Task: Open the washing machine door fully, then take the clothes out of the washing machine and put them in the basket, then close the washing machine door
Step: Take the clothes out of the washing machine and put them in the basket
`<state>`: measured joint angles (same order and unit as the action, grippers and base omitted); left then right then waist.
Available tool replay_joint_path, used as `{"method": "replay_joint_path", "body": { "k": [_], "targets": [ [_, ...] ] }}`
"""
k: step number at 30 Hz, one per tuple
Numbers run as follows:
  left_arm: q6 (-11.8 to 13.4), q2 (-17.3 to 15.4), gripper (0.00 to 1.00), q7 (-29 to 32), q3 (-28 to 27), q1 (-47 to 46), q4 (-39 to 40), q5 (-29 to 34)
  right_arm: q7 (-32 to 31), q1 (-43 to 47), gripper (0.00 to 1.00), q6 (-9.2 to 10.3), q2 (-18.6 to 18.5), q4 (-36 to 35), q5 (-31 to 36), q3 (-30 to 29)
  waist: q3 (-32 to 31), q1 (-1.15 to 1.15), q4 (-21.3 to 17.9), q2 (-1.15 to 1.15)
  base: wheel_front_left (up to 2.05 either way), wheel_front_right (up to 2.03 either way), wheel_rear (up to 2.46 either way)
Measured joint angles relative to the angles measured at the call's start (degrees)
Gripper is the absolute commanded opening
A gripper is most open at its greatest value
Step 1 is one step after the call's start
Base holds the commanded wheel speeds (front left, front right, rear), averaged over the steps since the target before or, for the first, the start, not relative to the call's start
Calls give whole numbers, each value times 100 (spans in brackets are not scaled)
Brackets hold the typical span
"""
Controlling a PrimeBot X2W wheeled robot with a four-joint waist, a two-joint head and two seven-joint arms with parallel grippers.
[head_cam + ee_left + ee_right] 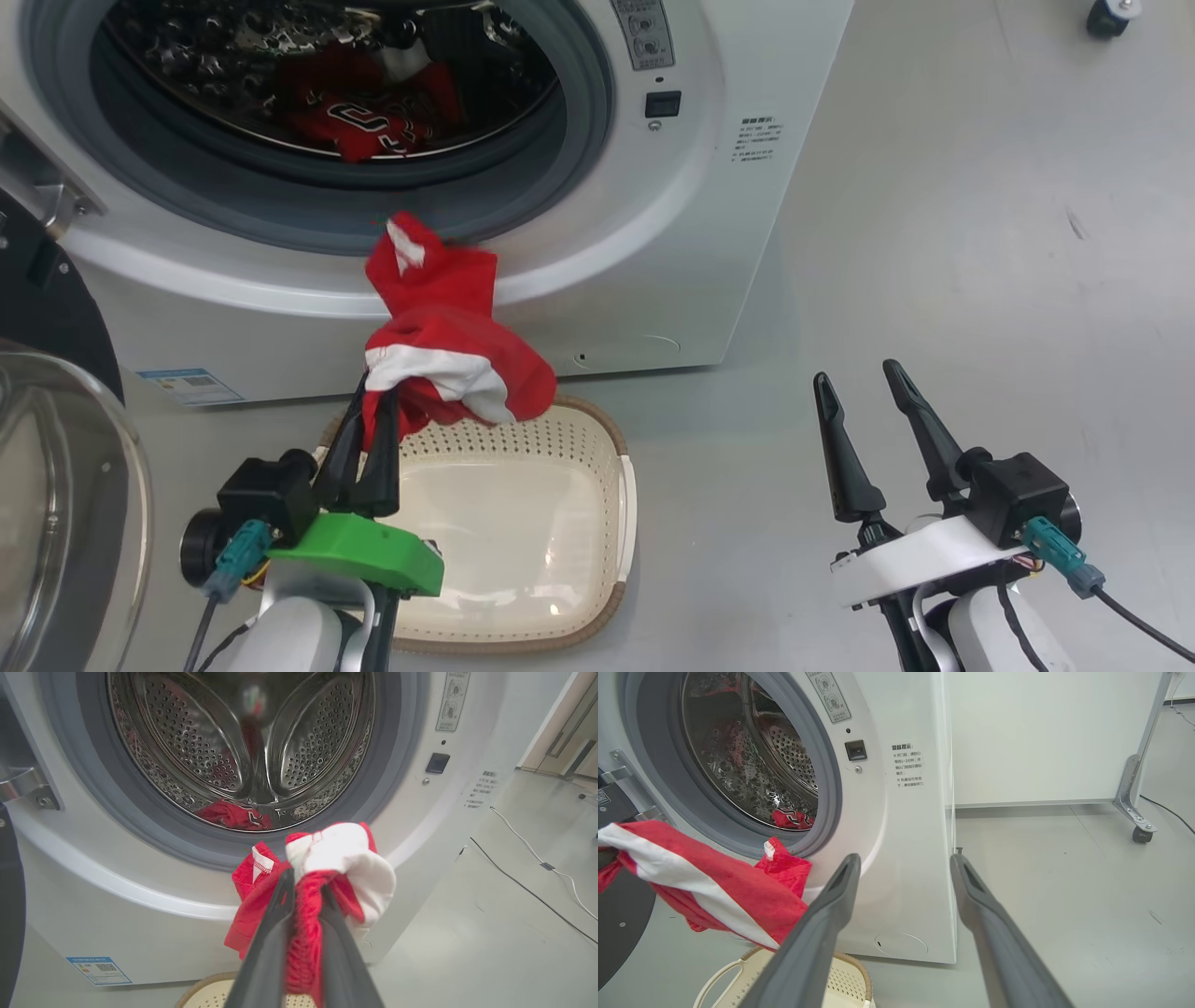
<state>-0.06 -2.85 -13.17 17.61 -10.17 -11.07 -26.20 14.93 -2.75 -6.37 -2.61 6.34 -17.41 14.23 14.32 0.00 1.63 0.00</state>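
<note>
Standing on a pale grey floor (934,233), a white front-loading washing machine (653,280) faces the robot, its door (56,485) swung wide to the left. A white partition (1041,732) on a castor (1141,834) closes off the room to the machine's right, and thin cables (523,882) trail across the floor.

The left hand (375,401) reaches up from the lower left, its two dark fingers pinched tight on a red garment (448,327) and its wrist in a bright green bracket (364,555). The right hand (856,373) sits low at the right, well apart from the laundry, fingers spread and holding nothing.

The red garment, crossed by a broad white band, hangs crumpled in front of the machine's lower front and above the far rim of the basket (560,431) (whether its upper tip touches the grey rubber gasket (579,121) cannot be told). The basket stands on the floor just in front of the machine: cream perforated plastic, a rounded rectangle with a brown woven-look rim and white side handles. A red jersey (359,121) with white-and-dark lettering lies at the bottom of the perforated steel drum (210,742). The door shows a glossy black rim around a bulging clear glass bowl. A small blue label (191,385) marks the machine's lower front.
</note>
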Motion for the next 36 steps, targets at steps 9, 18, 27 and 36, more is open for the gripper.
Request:
{"method": "replay_joint_path", "body": {
  "k": [9,18,27,36],
  "targets": [
    [156,1,0,-2,1,21,-502,-26,0,-88,100,-3,1,-111,0,152,367,0,-115,0,0,0,0],
    [190,8,0,156,41,-432,-1461,5,0,-456,100,-4,-2,-267,0,264,928,0,-366,0,0,0,0],
    [230,25,0,601,-44,-1050,-2593,-144,1,-798,100,-8,-10,-354,0,297,1502,0,-606,0,0,0,0],
    [278,49,0,906,-78,-1592,-3444,-305,0,-1057,100,-12,-15,-365,0,288,1953,0,-784,0,0,0,0]
  ]
}}
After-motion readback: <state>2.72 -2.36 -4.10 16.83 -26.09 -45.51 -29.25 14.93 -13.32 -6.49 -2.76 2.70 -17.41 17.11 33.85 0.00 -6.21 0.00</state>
